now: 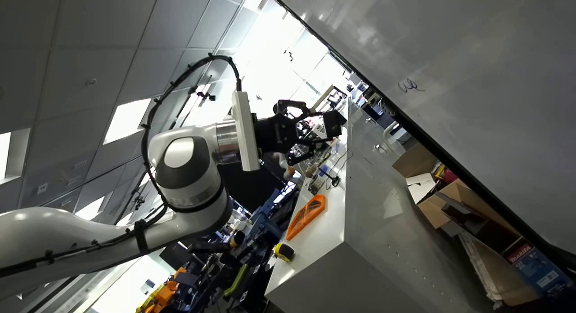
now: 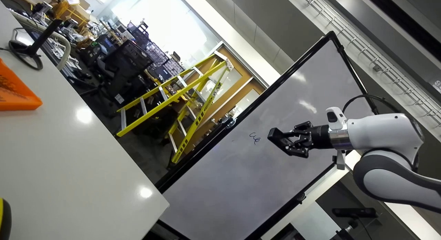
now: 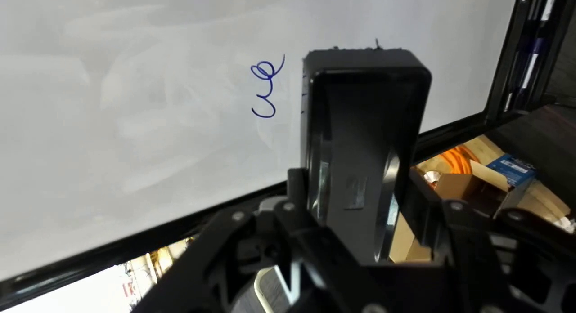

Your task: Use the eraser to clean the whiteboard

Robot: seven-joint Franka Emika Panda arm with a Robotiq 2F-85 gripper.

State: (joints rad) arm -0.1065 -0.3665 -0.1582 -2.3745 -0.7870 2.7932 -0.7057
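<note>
The whiteboard is a large pale panel with a black frame, also seen in an exterior view and the wrist view. A small blue scribble is on it, also visible in both exterior views. The black eraser is between the fingers of my gripper, which is shut on it. The eraser points toward the board and looks apart from it. In the wrist view it is beside the scribble. Its felt face is mostly hidden there.
A white-topped counter stands near the board, with an orange tray, a yellow tape measure and a black stand. Cardboard boxes lie below the board's edge. A yellow ladder stands behind.
</note>
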